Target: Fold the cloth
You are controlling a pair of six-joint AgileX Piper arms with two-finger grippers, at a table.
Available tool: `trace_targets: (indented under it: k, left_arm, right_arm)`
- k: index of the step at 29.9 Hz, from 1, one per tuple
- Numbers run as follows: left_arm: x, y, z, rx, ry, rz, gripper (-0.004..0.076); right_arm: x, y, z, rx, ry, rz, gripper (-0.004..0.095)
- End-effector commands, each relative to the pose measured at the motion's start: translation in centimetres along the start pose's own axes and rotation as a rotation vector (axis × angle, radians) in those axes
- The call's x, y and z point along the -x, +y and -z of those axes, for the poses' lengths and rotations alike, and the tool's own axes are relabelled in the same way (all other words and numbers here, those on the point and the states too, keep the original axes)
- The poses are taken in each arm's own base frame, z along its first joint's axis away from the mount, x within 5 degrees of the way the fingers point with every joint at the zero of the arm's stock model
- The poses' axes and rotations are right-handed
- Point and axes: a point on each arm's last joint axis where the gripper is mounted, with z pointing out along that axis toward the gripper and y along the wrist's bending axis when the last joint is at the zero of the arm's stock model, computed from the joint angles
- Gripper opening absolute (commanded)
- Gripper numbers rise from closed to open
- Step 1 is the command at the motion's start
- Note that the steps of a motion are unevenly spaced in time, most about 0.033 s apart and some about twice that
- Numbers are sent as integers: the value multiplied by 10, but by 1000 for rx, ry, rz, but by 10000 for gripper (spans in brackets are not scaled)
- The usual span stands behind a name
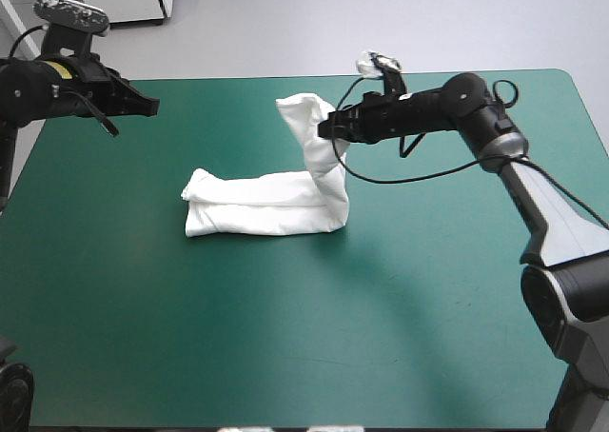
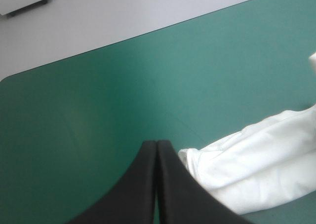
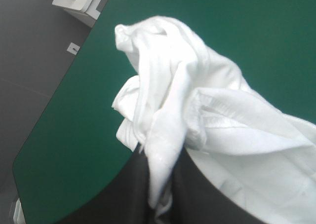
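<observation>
Between the pinched fingers of our right hand (image 1: 330, 127) rises one end of the white short-sleeved T-shirt (image 1: 262, 204), otherwise a folded strip on the teal-green surface (image 1: 285, 337); crosswise folding seems unfinished. Our left hand (image 1: 145, 104), closed and empty, hovers apart.

White T-shirt (image 1: 262, 204) on the teal-green desk cover (image 1: 285, 337), black claws either side.

The T-shirt is plain white all over, with no print or stripe and only soft grey shading in its creases and along a stitched hem. The desk cover is one even teal-green, unpatterned, with a thin dark line at its edge. The left claw (image 1: 152, 104), at 10 o'clock from the T-shirt, and the right claw (image 1: 330, 127), at 1 o'clock, are matte black and unmarked. The right arm (image 1: 457, 104) is black near the wrist and silver-grey lower down; the left arm (image 1: 38, 85) is black with a small yellow mark.
</observation>
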Motion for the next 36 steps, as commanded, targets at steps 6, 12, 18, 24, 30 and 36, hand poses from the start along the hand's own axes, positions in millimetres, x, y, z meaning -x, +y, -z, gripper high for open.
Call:
trace_targets:
  k: [6,12,18,24,30,36]
  left_arm:
    - [4,-3,30,-1,-110,18,-9]
    - [3,-3,30,-3,-104,18,-9]
    - [3,-3,30,-3,-104,22,-9]
    - [3,-3,30,-4,-102,20,-9]
    - [2,-4,33,-6,-95,19,-9]
    - [0,-7,52,-6,-123,13,-9]
  right_arm:
    - [7,48,-67,160,-8,59,-17]
    - [-6,56,-124,205,35,85,-17]
    - [-22,49,-157,242,109,108,40]
    - [-24,54,-157,289,142,160,345]
    - [-6,73,-132,239,160,312,492]
    - [18,56,-92,-20,207,330,492]
